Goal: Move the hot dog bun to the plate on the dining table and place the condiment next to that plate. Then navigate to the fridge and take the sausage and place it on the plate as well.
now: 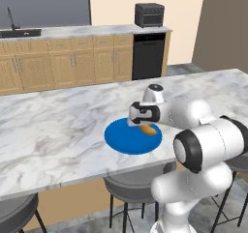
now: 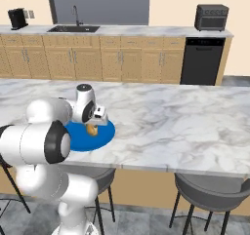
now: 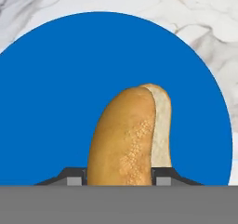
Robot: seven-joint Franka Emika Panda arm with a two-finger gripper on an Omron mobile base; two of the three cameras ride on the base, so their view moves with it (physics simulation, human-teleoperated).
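Observation:
The golden-tan hot dog bun [image 3: 128, 135] sits between my two dark fingertips, and my gripper [image 3: 120, 179] is shut on it. It hangs right over the large blue plate [image 3: 56, 79], near the plate's right half; I cannot tell whether it touches. From the left base view the bun [image 1: 147, 129] shows under the hand, over the plate [image 1: 123, 141] on the marble dining table [image 1: 48, 125]. The right base view has the bun [image 2: 92, 129] and plate [image 2: 105, 132] close to the table's near edge [image 2: 171, 166]. The condiment, fridge and sausage are out of view.
Dark stools [image 1: 133, 184] [image 2: 210, 190] stand under the table's near edge. Behind the table run wooden cabinets [image 2: 122, 63] with a sink [image 2: 73, 28], a black dishwasher [image 2: 201, 61], a toaster oven [image 2: 211, 17] and a coffee machine [image 2: 17, 18].

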